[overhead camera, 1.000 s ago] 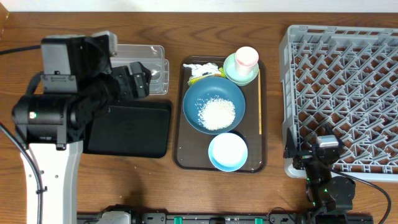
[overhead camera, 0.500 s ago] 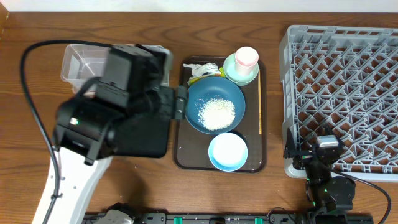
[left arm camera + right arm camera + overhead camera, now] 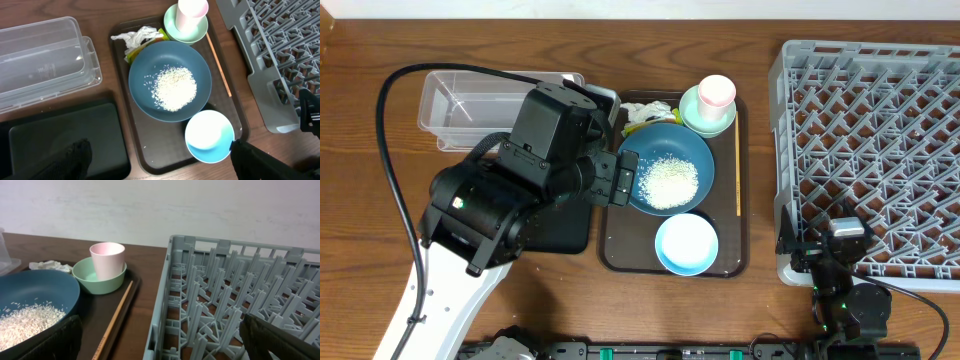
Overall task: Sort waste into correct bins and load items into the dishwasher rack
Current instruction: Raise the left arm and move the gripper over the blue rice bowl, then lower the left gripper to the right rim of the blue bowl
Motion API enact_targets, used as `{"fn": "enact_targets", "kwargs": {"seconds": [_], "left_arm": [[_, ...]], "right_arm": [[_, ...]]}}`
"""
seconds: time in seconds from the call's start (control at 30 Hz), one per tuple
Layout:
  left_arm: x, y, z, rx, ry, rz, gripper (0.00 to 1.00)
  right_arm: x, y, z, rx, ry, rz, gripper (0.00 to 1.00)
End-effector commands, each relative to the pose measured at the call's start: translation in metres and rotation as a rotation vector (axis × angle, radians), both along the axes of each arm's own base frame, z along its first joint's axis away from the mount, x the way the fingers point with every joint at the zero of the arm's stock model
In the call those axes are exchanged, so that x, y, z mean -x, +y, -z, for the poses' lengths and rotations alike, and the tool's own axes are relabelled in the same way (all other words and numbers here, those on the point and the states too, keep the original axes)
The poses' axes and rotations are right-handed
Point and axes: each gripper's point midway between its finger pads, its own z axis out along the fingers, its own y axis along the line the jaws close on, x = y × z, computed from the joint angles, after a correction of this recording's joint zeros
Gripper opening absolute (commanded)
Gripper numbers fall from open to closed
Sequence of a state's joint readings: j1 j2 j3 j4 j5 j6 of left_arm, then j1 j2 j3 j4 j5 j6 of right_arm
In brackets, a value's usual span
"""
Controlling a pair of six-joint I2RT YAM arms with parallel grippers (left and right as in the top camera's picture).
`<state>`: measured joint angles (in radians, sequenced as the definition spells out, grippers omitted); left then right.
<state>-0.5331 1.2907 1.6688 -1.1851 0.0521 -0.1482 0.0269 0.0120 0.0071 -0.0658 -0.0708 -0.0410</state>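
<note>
1. Overhead, the left hand [image 3: 626, 178] hangs at the rim of the blue bowl [image 3: 692, 150]. Its arm hides most of the black tray [image 3: 60, 145].
2. The left wrist view shows what the arm covers. The black tray lies just beside the hand's left finger, and the clear bin [image 3: 470, 100] lies ahead-left.
3. That view also shows both fingers far apart at the lower corners, released and gripping nothing.
4. Straight ahead of this hand, rice [image 3: 667, 182] is heaped in the blue bowl. The tissue [image 3: 135, 37] and wrapper [image 3: 638, 128] lie against the bowl's far rim, on the brown tray [image 3: 732, 235].
5. The light-blue bowl [image 3: 686, 244] sits near the hand's right finger, on the same tray.
6. The right hand [image 3: 832, 243] sits low at the near corner of the rack [image 3: 870, 150], on the counter [image 3: 560, 300]. Overhead its fingers are hard to make out; its own view shows them spread wide, holding nothing.
7. Only the right wrist view looks from the side. The cup [image 3: 716, 92] stands upright inside the mint bowl [image 3: 692, 118], ahead-left of that hand, and the rack's pegs rise ahead-right.
8. A stick [image 3: 737, 170] lies in the brown tray between the bowls and the rack.
9. A second ago the left hand was over the clear bin, and half a second ago it was at the brown tray's edge. Now it has reached the blue bowl, and the bin is mostly uncovered.
10. The right hand, the bowls, the cup and the waste have not moved.
</note>
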Motion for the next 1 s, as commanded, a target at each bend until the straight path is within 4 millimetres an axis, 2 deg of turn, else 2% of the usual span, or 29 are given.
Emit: {"fn": "enact_targets", "kwargs": {"seconds": [0.0, 0.13, 0.4, 0.97], "left_arm": [[-0.002, 0.001, -0.007, -0.011, -0.024, 0.006, 0.90], [0.000, -0.002, -0.007, 0.005, -0.015, 0.016, 0.90], [0.015, -0.030, -0.010, 0.131, 0.045, 0.133, 0.91], [0.010, -0.033, 0.015, 0.088, 0.138, 0.128, 0.90]], "right_arm": [[0.000, 0.001, 0.000, 0.013, -0.002, -0.004, 0.99], [0.000, 0.001, 0.000, 0.013, -0.002, -0.004, 0.99], [0.000, 0.001, 0.000, 0.013, -0.002, -0.004, 0.99], [0.000, 0.001, 0.000, 0.013, -0.002, -0.004, 0.99]]}}
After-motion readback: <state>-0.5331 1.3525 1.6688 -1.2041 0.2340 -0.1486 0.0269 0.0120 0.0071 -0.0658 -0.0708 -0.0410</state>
